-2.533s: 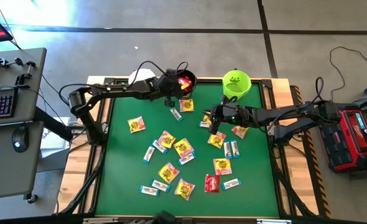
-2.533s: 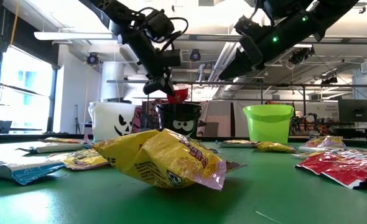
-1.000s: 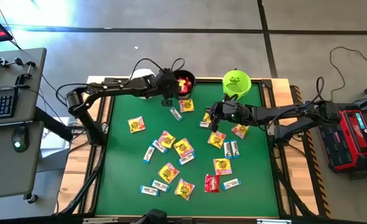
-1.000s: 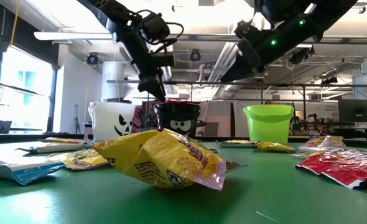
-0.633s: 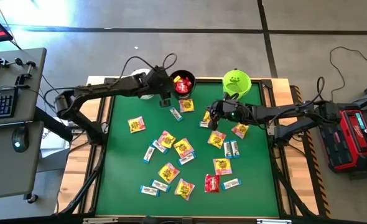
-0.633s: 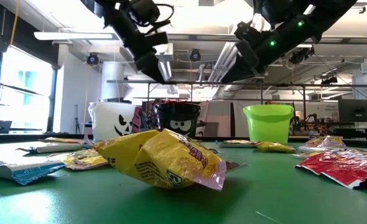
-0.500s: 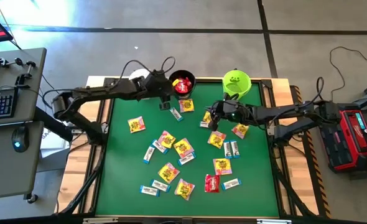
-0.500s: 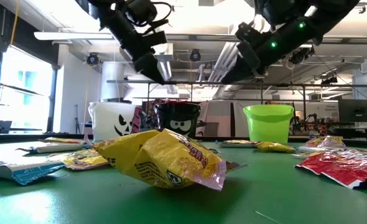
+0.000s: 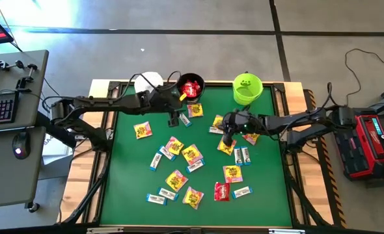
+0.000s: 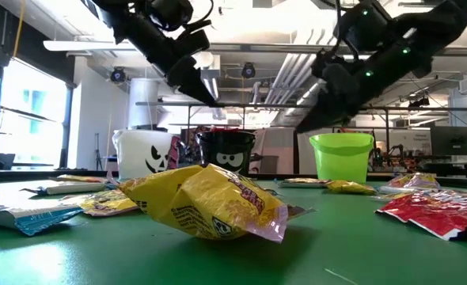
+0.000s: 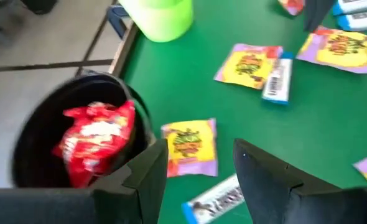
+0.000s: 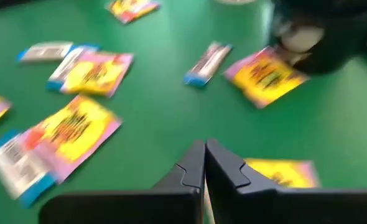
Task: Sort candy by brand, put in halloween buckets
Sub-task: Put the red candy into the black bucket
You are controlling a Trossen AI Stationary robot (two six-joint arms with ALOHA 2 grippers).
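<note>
— Left gripper (image 9: 173, 119)?
— Jaws spread, empty, beside the black bucket (image 9: 191, 85) holding red candy (image 11: 95, 137).
— Right gripper (image 9: 226, 140)?
— Jaws pressed together, empty, above a yellow-and-pink packet (image 9: 227, 147) on the tabletop (image 9: 127, 182), near the green bucket (image 9: 247, 89).

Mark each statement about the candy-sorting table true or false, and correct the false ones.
1. The black bucket holds red candy. True.
2. The left gripper is shut on a packet. False: its fingers stand open and empty.
3. The right gripper is shut. True.
4. The green bucket lies tipped over. False: it stands upright.
5. The white bucket is full of blue bars. False: none show in it.
</note>
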